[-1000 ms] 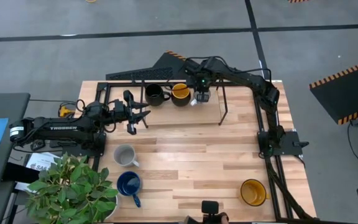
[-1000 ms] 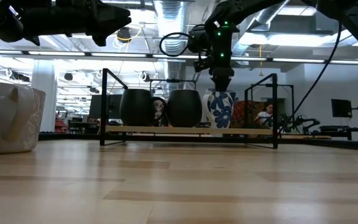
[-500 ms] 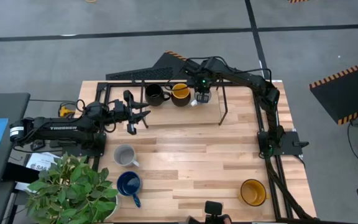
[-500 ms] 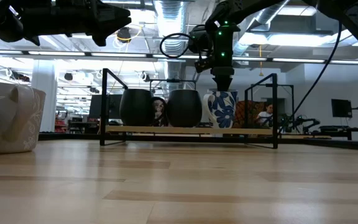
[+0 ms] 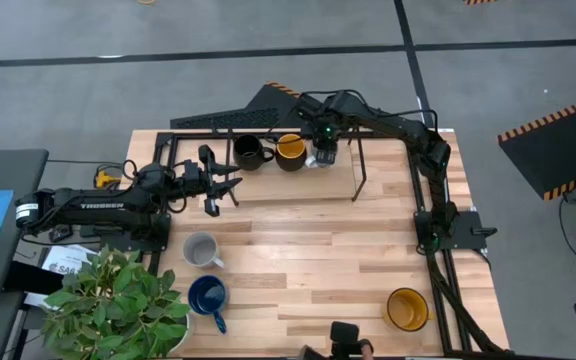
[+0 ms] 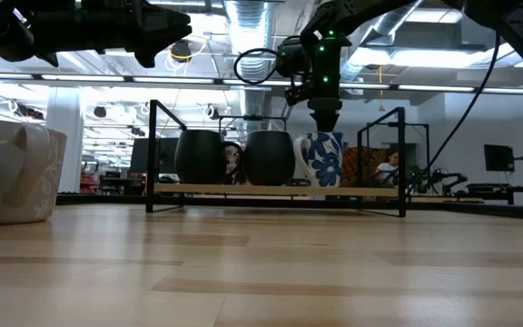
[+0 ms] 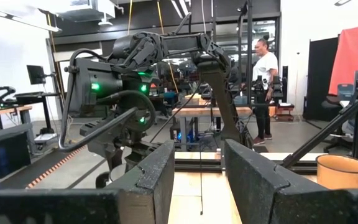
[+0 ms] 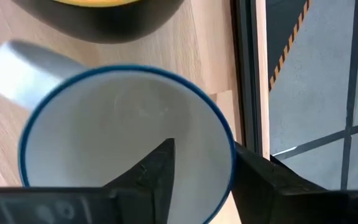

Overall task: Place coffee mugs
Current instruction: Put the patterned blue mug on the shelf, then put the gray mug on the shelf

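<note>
A white mug with blue patterns point(image 6: 320, 162) stands on the low shelf point(image 6: 271, 190) at the table's far side. It is third in a row, to the right of a black mug point(image 5: 251, 152) and a yellow-orange mug point(image 5: 290, 150). My right gripper point(image 8: 201, 155) points down into it, open, with one finger inside and one outside the wall. On the table stand a grey mug point(image 5: 201, 248), a dark blue mug point(image 5: 208, 297) and another yellow-orange mug point(image 5: 406, 308). My left gripper point(image 5: 230, 182) hovers open at the left, above the table. My right gripper comes from above and straddles the white-and-blue mug's rim point(image 8: 229, 146) on the side away from its handle. The inner finger point(image 8: 160, 168) stands clear of the wall. Whether the outer finger point(image 8: 253, 180) touches it, I cannot tell. The mug rests upright on the shelf.
The shelf has a black metal frame point(image 5: 360, 170) with free board to the right of the mugs. A potted plant point(image 5: 118, 305) fills the near left corner. A yellow mug point(image 7: 344, 171) shows in the left wrist view. A person stands in the room beyond point(image 7: 266, 87).
</note>
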